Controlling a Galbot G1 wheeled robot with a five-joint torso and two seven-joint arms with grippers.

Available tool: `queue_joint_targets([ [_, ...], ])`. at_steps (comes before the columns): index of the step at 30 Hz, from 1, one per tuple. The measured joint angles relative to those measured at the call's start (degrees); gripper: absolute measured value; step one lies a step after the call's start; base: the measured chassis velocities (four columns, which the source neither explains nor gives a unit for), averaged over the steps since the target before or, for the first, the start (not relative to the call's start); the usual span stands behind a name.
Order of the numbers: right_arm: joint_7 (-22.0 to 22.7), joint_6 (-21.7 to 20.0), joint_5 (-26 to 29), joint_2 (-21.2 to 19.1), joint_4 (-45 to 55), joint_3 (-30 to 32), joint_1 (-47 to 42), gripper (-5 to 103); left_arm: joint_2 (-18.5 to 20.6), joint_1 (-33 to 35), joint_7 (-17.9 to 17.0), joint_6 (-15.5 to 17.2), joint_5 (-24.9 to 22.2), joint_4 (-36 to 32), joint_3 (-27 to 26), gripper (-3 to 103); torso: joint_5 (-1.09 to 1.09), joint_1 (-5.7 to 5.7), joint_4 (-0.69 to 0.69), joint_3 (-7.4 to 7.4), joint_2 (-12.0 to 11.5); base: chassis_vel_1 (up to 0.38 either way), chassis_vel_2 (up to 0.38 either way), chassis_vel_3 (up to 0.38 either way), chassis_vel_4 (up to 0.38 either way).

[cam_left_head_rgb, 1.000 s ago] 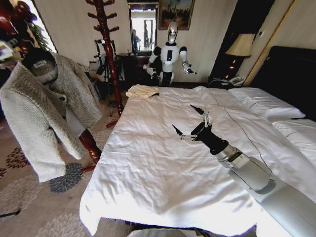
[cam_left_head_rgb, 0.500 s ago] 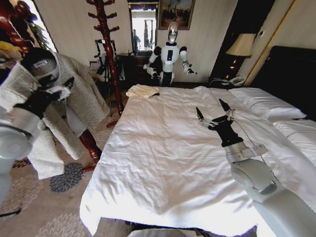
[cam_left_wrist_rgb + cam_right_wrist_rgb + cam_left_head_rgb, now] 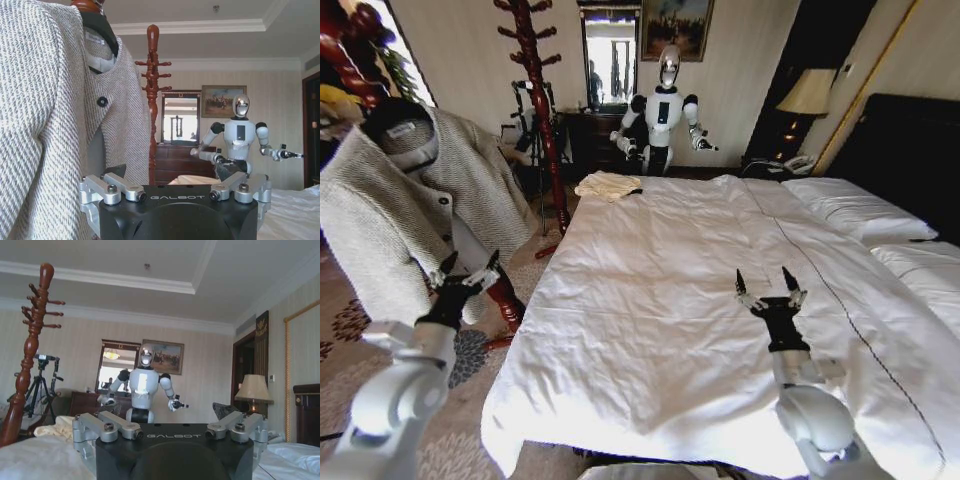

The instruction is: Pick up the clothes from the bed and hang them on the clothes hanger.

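Jacket [image 3: 405,215] hangs on the black hanger [image 3: 390,112] at the robot's left, off the bed [image 3: 650,330], beside the floor rug; front buttoned at the top, sleeves hanging down. In the left wrist view the jacket [image 3: 47,115] is close in front of the camera, hanger [image 3: 100,27] visible at the neck under a red-brown wooden knob. Left gripper [image 3: 467,274] is raised beside the bed's left edge, in front of the jacket's lower front, fingers spread, released, holding nothing. Right gripper [image 3: 768,286] is about level over the white duvet near the middle of the bed, fingers spread apart, also empty. A small cream cloth [image 3: 607,185] lies at the bed's far left corner. A tall wooden coat stand [image 3: 542,110] stands past the jacket. Pillows [image 3: 855,212] lie at the right by the dark headboard [image 3: 910,150].
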Motion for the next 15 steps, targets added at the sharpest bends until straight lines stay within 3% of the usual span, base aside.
queue_joint_targets([
  [5,1.7,-1.0,-3.8,1.5,1.5,-0.8,-5.8,100,-6.5,3.1,2.3,-1.5,4.0,-1.6,2.7,100,0.00,0.00,-0.03,0.00,0.0,0.000,0.000,0.000,0.000],
  [9,2.6,-3.2,-2.9,1.3,3.2,-1.1,-8.6,100,-8.4,4.7,4.2,-3.7,5.4,-1.0,3.6,100,0.00,-0.01,-0.03,0.00,0.0,0.000,0.000,0.000,0.000],
  [15,4.4,-7.6,5.2,-0.5,4.7,-1.6,-10.0,100,-9.5,5.8,6.2,-7.3,5.4,1.5,4.9,100,0.00,0.01,-0.02,0.01,0.0,0.000,0.000,0.000,0.000],
])
